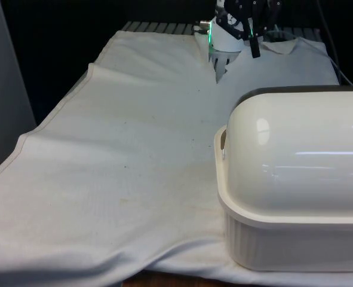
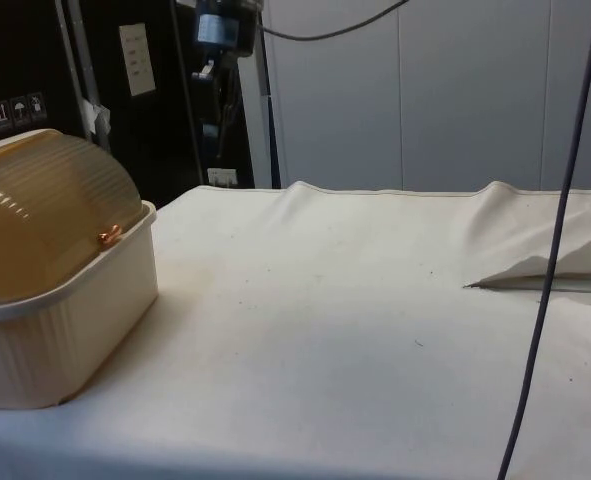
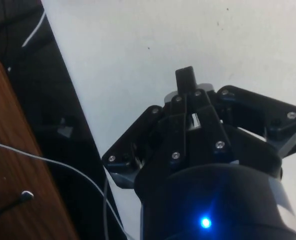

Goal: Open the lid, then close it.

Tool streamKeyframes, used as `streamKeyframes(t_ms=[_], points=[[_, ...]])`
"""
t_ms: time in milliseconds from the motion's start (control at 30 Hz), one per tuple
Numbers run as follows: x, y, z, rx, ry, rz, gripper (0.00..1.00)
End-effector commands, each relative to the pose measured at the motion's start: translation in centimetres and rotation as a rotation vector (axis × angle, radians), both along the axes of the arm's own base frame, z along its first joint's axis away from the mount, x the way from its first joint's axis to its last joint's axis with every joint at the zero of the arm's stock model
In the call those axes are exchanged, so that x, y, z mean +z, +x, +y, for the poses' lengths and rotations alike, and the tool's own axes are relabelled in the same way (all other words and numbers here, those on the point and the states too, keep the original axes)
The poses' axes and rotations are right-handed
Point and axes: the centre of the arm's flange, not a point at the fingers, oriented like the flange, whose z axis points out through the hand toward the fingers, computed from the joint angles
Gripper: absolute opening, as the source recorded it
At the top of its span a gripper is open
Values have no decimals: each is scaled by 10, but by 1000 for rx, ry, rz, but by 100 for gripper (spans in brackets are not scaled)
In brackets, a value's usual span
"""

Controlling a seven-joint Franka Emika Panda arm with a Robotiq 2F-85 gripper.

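A cream bread box (image 1: 295,179) stands at the near end of the table on the front view's right, with its back to that camera. Its domed lid (image 2: 35,210) is ribbed and amber-tinted in the side view and lies down over the ribbed base (image 2: 65,330), hinged on a copper pivot (image 2: 109,236). My gripper (image 1: 255,46) hangs high over the table's far end, well away from the box. In the wrist view the gripper (image 3: 185,79) is shut with its fingers pressed together and nothing between them, above bare white cloth.
The white cloth (image 1: 134,155) covers the table, with a raised fold (image 2: 545,270) on one side. A dark cable (image 2: 555,230) hangs down in the side view. Beyond the cloth's edge are a dark strip and a wooden surface (image 3: 12,150).
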Motion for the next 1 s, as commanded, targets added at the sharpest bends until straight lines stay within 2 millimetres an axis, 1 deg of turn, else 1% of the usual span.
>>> streamKeyframes(t_ms=[0, 67, 267, 300, 367, 567, 600, 667, 867, 900, 967], points=[[-3, 0, 1, 0, 3, -1, 0], [-11, 1, 6, -6, 18, -19, 0], [-22, 4, 13, -12, 31, -32, 0], [-21, 3, 10, -9, 23, -18, 0], [-27, 5, 17, -14, 37, -38, 0], [-38, 7, 30, -14, 45, -55, 0], [-37, 7, 26, -11, 36, -35, 0], [-40, 7, 31, -15, 49, -58, 0], [-46, 2, 33, -16, 50, -56, 0], [-46, 4, 30, -11, 46, -44, 0], [-48, 2, 36, -12, 48, -56, 0]])
